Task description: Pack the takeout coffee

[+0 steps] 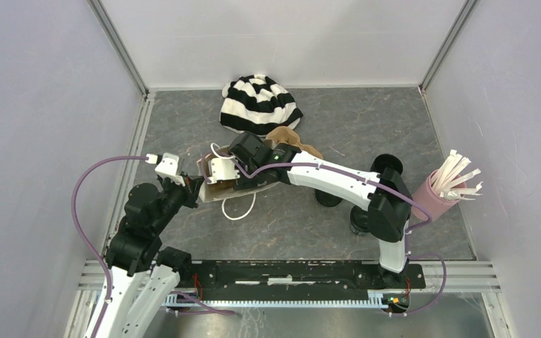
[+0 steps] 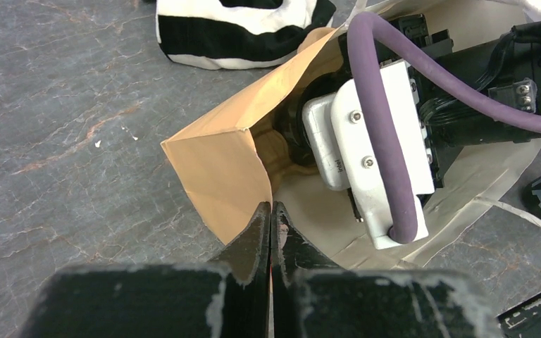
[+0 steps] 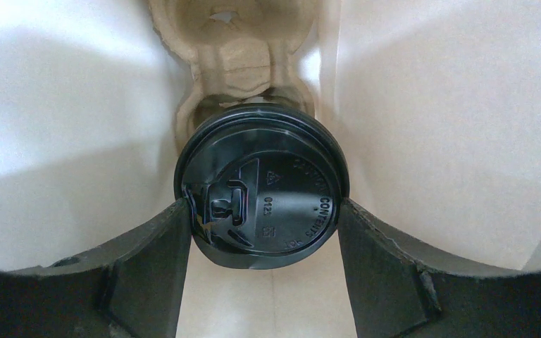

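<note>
The brown paper bag [image 2: 218,162] stands open by the left arm, also visible from above [image 1: 213,191]. My left gripper [image 2: 272,208] is shut on the bag's near rim, pinching the paper. My right gripper [image 3: 262,208] reaches down inside the bag, one finger on each side of the flat black lid of a takeout coffee cup [image 3: 268,190], closed on it. The cup hangs over the near well of the brown moulded carrier [image 3: 236,49] at the bag's bottom. From above, that gripper's fingers are hidden in the bag. A second black cup [image 1: 329,198] stands under the right forearm.
A black-and-white striped hat [image 1: 259,104] lies behind the bag, with a brown moulded cup carrier beside it. A pink cup of white sticks [image 1: 437,196] stands at the right. White bag handles [image 1: 241,210] loop onto the grey table [image 1: 366,120]. Walls enclose three sides.
</note>
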Robot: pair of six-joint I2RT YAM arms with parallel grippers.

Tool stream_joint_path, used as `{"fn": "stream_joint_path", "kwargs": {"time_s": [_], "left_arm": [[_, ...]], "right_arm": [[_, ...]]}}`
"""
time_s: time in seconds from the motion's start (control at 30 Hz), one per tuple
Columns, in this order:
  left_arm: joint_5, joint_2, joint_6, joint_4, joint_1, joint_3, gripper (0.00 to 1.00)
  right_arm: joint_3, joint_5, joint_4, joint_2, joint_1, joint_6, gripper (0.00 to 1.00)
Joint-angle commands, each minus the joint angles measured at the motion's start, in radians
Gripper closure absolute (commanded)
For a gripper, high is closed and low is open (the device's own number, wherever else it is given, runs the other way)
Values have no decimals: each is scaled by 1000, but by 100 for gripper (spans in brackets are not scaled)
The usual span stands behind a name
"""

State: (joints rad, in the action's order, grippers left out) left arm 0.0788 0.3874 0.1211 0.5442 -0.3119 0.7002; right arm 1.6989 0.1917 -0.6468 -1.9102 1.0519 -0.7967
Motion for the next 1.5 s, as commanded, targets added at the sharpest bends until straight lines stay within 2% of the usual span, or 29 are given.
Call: {"fn": "stream_joint_path", "kwargs": {"time_s": [0.0,0.23,0.53,0.6,0.67,0.73,0.87,0.97,1.0,1.17,1.23,1.37,1.47], "left_arm": [[-5,11,-62,-10,-6,14,98],[-24,11,-66,-8,-6,19,98],[-57,16,-48,13,-6,45,98],[-88,16,-40,23,-6,58,93],[-119,16,-33,31,-6,69,84],[-138,20,-30,37,-6,73,82],[-188,52,-12,49,-6,83,83],[-193,94,-11,58,-6,96,94],[-193,107,-11,60,-6,103,93],[-200,157,-7,91,-6,147,63],[-215,179,1,105,-6,168,58],[-264,248,22,145,-6,212,62],[-288,294,29,176,-7,237,70]], "right_arm": [[59,-52,-31,59,1,54,41],[-56,-109,44,64,0,76,42],[-157,87,298,9,-4,51,42],[-173,121,347,15,-4,54,41],[-189,138,383,17,-4,62,41],[-229,108,423,27,-3,71,41],[-266,74,445,27,-1,76,41],[-265,57,447,32,-2,76,41],[-266,49,447,34,-1,76,41],[-252,49,433,37,-3,85,41],[-254,49,440,40,-3,99,41],[-252,37,455,42,-4,117,41],[-241,30,447,36,-7,113,41]]}}
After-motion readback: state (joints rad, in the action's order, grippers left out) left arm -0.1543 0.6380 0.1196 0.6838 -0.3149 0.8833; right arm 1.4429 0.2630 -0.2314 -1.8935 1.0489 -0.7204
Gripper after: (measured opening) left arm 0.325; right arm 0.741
